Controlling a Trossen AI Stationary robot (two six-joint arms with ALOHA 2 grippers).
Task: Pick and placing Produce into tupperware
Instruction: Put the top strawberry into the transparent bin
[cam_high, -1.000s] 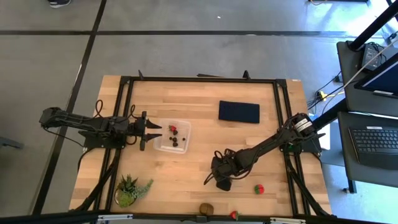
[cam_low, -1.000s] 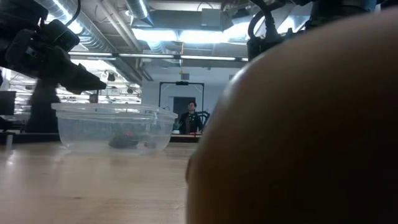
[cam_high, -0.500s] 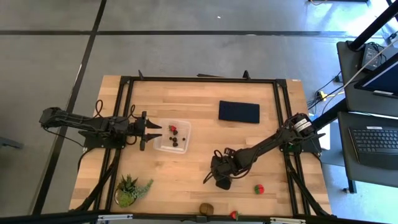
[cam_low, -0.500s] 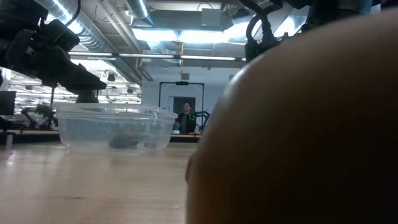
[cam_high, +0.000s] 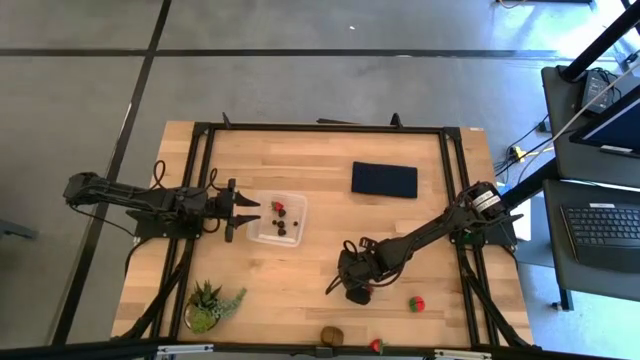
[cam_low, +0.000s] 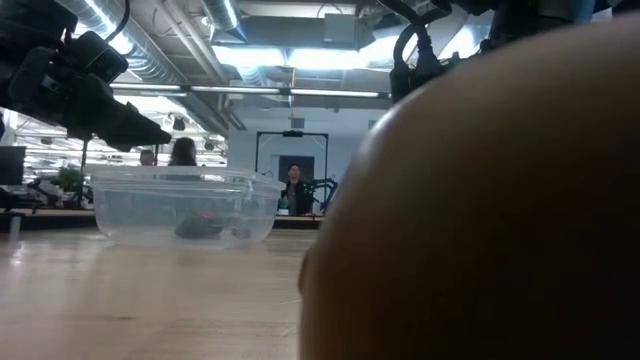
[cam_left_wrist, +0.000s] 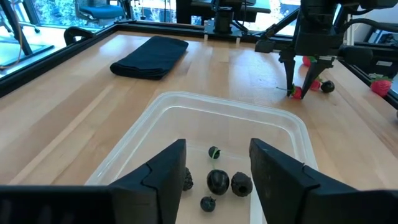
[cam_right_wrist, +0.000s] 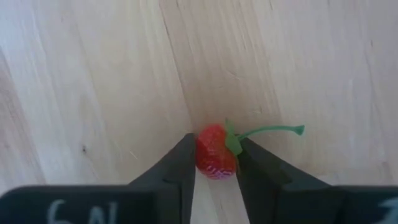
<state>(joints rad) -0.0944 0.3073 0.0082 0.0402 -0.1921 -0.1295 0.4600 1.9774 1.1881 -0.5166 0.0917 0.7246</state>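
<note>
Right end effector (cam_right_wrist: 214, 171) pinches a strawberry (cam_right_wrist: 215, 151) down on the bench (cam_high: 330, 220), right of the tupperware (cam_high: 277, 219); left end effector (cam_left_wrist: 217, 168) hovers spread at its left rim.

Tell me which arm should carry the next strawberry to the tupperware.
Right. The right gripper already has its jaws closed on a strawberry at the table. The left gripper hovers open at the tupperware rim, holding nothing.
</note>
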